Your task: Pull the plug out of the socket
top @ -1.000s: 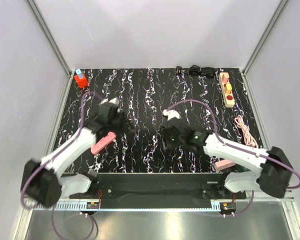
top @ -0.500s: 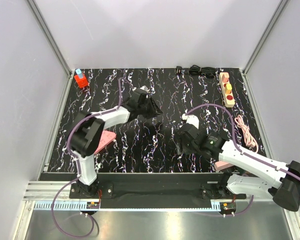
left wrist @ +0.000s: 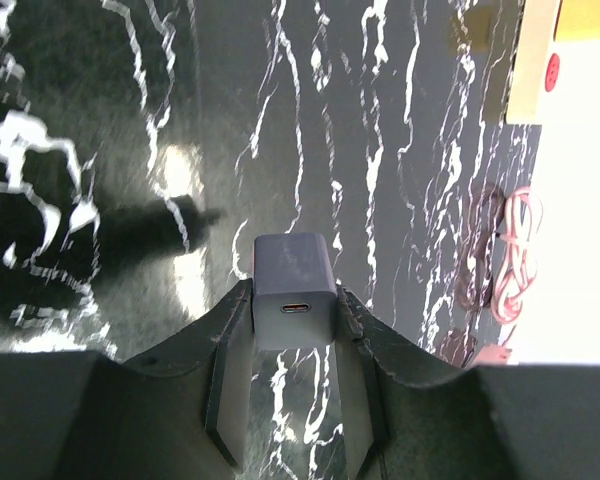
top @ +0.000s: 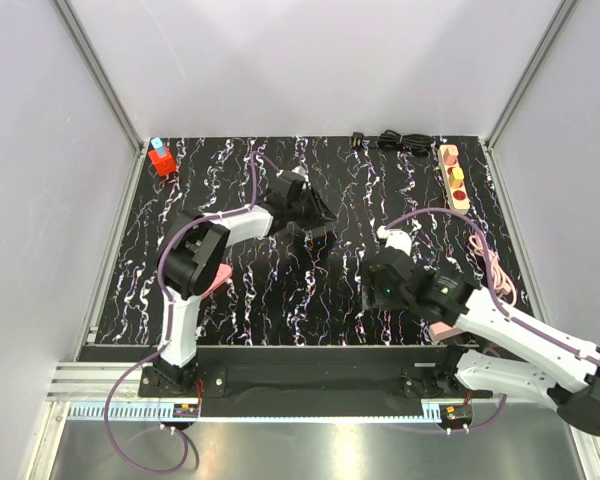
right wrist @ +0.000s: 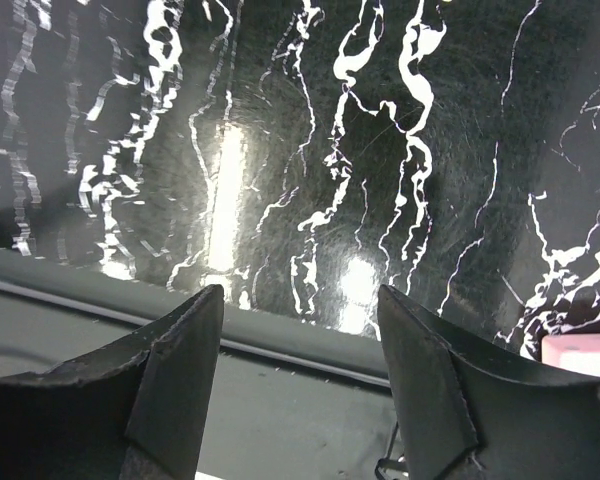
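My left gripper is shut on the plug, a grey-blue cube charger with a small port facing the camera, held above the black marbled table. In the top view the left gripper is near the table's middle, and the plug cannot be made out there. The socket, a beige strip with red and yellow round outlets, lies at the far right and shows in the left wrist view. My right gripper is open and empty over the table's near edge, right of centre in the top view.
A black cable lies at the back. A coiled pink cable lies at the right. A red and blue block sits at the far left. One flat pink bar lies under the left arm, another under the right.
The left arm has swung from the left side toward the middle and right. The right arm has drawn back toward the near right.
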You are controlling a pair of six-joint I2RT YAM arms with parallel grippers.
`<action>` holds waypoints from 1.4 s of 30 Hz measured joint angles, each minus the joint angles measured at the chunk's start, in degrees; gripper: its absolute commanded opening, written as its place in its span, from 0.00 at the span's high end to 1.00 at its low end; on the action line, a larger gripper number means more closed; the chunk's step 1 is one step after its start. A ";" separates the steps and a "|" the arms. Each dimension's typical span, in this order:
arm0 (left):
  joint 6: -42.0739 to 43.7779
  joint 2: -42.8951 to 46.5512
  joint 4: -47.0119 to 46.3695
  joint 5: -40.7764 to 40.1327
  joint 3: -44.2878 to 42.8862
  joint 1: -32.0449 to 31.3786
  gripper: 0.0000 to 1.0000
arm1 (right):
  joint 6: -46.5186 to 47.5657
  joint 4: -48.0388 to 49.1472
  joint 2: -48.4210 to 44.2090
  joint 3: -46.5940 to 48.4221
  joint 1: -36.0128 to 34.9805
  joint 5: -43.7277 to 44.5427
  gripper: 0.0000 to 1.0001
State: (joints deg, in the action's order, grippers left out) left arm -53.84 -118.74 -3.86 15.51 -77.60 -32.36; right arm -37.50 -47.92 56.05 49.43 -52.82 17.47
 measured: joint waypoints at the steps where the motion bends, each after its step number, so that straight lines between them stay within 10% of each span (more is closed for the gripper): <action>1: 0.00 -0.46 0.22 0.07 -0.83 0.04 0.93 | -0.39 -0.35 -1.18 0.00 0.00 0.00 0.29; 10: -0.39 -3.26 -0.48 0.26 -1.92 0.76 0.85 | -2.49 -2.47 -4.26 0.00 0.00 0.02 0.28; 15: 1.07 -3.52 0.79 0.04 -1.92 1.01 0.34 | -3.43 -3.41 -4.20 0.00 0.00 0.04 0.28; 24: 5.31 3.34 3.65 -0.20 2.93 1.07 0.17 | -5.11 -4.09 -4.17 -0.02 0.00 0.04 0.28; 42: 13.20 70.93 24.68 -4.11 34.69 9.35 0.16 | -6.49 0.72 0.33 -0.28 0.00 -5.29 0.25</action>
State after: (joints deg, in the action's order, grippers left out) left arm -40.64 -47.81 20.82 11.40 -42.92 -23.00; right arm -43.99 -47.20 56.38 49.15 -52.82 12.19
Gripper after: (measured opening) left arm 0.823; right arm 0.747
